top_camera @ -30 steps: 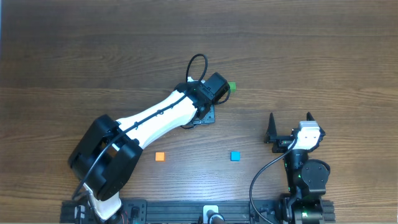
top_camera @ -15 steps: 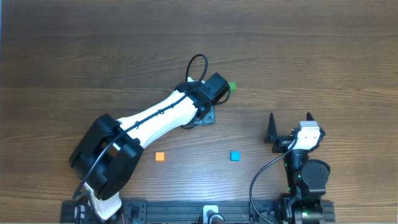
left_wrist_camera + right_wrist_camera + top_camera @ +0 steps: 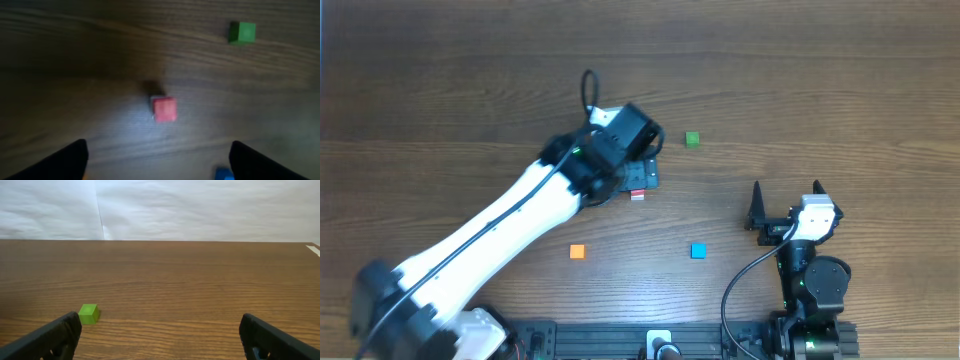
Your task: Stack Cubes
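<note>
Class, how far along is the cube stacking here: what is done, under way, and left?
Done: the red cube is stacked on a white cube. The green cube, orange cube and blue cube all lie apart on the table. Under way: the open left gripper hangs above the red cube, empty. The right gripper is open, away from the cubes. Left: picking and stacking the green, orange and blue cubes.

This looks like a robot lab. The left arm (image 3: 520, 213) and the right arm (image 3: 810, 272) are fixed to a black rail (image 3: 590, 333) at the edge of a wooden bench (image 3: 440, 80) (a white sheet (image 3: 200, 210) hangs behind it), with little blocks like the green cube (image 3: 692, 140) on it.
</note>
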Controlling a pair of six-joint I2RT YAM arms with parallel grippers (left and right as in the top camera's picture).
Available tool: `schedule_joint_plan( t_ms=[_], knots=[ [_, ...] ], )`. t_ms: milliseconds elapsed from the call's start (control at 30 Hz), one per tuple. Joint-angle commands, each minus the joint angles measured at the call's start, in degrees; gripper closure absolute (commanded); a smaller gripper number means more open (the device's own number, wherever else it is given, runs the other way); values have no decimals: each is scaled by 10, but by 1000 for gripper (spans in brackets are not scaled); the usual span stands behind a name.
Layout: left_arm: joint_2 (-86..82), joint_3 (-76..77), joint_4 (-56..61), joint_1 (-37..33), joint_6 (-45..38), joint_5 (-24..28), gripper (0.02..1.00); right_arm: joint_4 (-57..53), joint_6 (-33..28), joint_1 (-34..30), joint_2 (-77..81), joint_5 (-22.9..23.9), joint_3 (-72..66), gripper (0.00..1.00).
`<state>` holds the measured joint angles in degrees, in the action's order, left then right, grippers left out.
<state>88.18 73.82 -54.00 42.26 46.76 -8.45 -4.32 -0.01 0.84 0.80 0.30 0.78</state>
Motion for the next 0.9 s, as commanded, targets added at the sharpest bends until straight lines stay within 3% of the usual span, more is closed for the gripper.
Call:
schedule_joint_plan(
  t_ms=[33,200,400,900],
  knots=[
    [-83,-30,-70,10,2,-36,156,0,-1,-1,-4,-5,-5,7],
    [-170,-241,-15,22,36,-35,148,0,-1,-1,-4,-5,-5,7],
    [-195,-380,92,22,36,-3,183,0,-1,-1,-4,-5,-5,7],
    [-145,-401,131,22,36,10,209,0,-1,-1,-4,-5,-5,9]
  ],
)
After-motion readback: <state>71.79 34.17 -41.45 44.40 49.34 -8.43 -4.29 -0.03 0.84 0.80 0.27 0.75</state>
